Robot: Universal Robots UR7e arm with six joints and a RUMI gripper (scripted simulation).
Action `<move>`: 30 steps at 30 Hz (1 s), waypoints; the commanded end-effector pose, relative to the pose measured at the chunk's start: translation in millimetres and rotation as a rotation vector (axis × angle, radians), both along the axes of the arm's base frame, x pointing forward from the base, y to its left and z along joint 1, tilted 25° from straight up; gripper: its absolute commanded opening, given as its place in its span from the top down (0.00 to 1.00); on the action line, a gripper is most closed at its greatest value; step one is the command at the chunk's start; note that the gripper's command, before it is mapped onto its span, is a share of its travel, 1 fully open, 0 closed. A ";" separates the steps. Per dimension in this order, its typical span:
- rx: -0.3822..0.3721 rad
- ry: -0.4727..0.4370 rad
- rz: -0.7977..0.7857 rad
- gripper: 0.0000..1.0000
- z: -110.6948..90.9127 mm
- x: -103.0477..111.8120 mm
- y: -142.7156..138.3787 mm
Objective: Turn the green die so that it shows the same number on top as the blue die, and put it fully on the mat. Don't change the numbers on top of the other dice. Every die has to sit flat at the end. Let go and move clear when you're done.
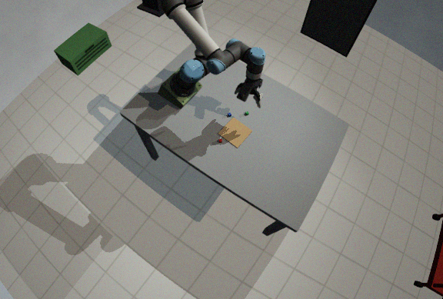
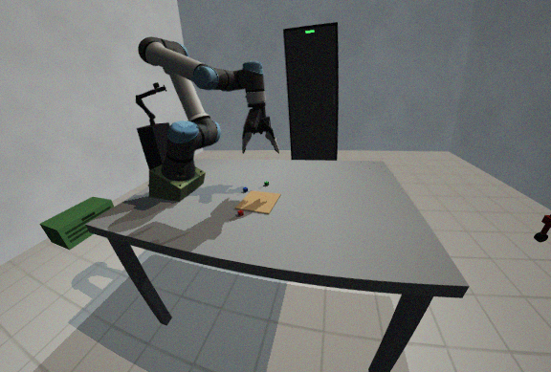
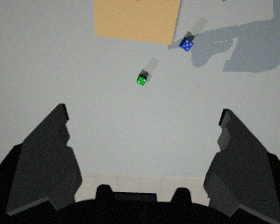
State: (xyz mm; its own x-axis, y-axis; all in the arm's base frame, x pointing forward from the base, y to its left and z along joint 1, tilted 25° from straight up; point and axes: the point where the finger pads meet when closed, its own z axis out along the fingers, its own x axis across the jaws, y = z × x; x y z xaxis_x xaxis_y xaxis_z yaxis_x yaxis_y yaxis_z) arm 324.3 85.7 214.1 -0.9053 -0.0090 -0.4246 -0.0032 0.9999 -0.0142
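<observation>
The green die (image 1: 247, 113) (image 2: 266, 184) (image 3: 141, 80) lies on the table, off the mat (image 1: 244, 134) (image 2: 272, 200) (image 3: 136, 20). A few pale pips show on it in the wrist view, too small to read surely. The blue die (image 1: 229, 114) (image 2: 245, 189) (image 3: 186, 44) lies off the mat near a corner, with several white pips on its upper face. The red die (image 1: 220, 141) (image 2: 240, 213) lies just beside the mat's edge; its number cannot be read. My gripper (image 1: 251, 103) (image 2: 261, 152) (image 3: 143, 107) is open and empty, high above the table, with the green die ahead of its fingertips in the wrist view.
The grey table (image 1: 292, 151) (image 2: 344, 227) carries the arm's green base (image 1: 180, 97) (image 2: 177, 186) at its left. The arm casts shadows across the mat and near the blue and red dice. A tall black cabinet (image 1: 338, 9) (image 2: 312, 93) stands beyond the table.
</observation>
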 end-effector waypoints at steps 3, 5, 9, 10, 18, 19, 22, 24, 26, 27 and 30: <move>-0.006 -0.001 0.014 0.00 0.5 0.2 0.3; -0.017 0.000 0.035 0.00 0.3 0.5 0.7; -0.032 0.000 0.069 0.00 0.0 0.9 1.4; -0.043 0.000 0.091 0.00 -0.2 1.2 1.9; -0.152 0.004 0.323 0.00 -2.4 3.9 7.4; -0.171 0.004 0.364 0.00 -2.8 4.4 8.5; -0.208 0.005 0.443 0.00 -3.5 5.2 10.6; -0.212 0.005 0.452 0.00 -3.6 5.3 10.9; -0.233 0.006 0.496 0.00 -4.0 5.7 12.1; -0.254 0.007 0.540 0.00 -4.5 6.1 13.5; -0.295 0.008 0.627 0.00 -5.4 6.8 16.1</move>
